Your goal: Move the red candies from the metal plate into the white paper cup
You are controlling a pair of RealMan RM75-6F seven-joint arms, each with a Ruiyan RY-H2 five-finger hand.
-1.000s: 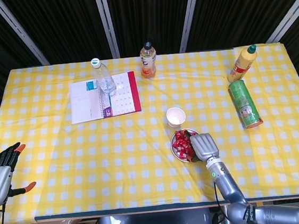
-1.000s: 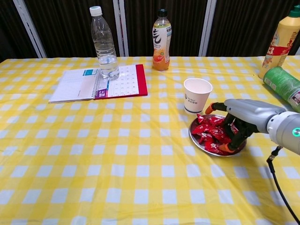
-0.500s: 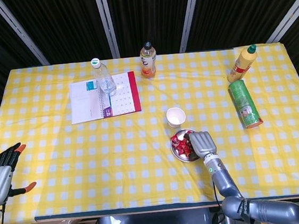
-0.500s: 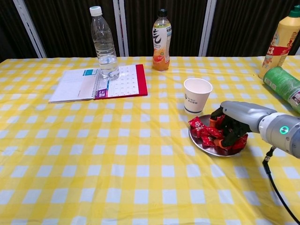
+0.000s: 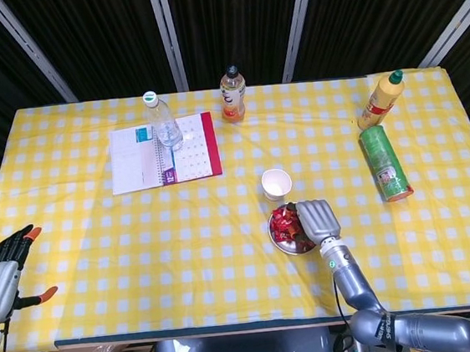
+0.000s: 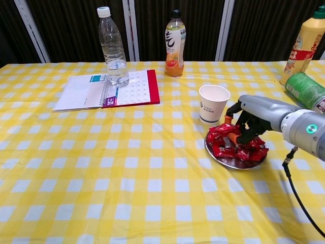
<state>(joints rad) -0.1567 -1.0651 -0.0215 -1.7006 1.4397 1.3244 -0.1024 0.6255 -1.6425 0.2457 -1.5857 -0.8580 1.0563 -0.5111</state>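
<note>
— Where are the red wrapped candies (image 6: 234, 145)?
— On the round metal plate (image 6: 223, 159), beside the white paper cup (image 6: 213, 103). Right hand (image 6: 252, 120) fingers seemingly pinch one; left hand (image 5: 2, 276) fingers spread.

A staged robot test room, not a home. A table (image 5: 99, 241) in a yellow checked cloth stands before black curtains (image 5: 228, 25) on metal poles. Drink bottles (image 6: 174, 43) and a calendar notebook (image 6: 106, 90) sit arranged as props.

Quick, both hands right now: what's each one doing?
Left hand: open, holding nothing, at the table's near-left edge.
Right hand: over the metal plate, fingers curled into the red candies; grip cannot be told.
</note>
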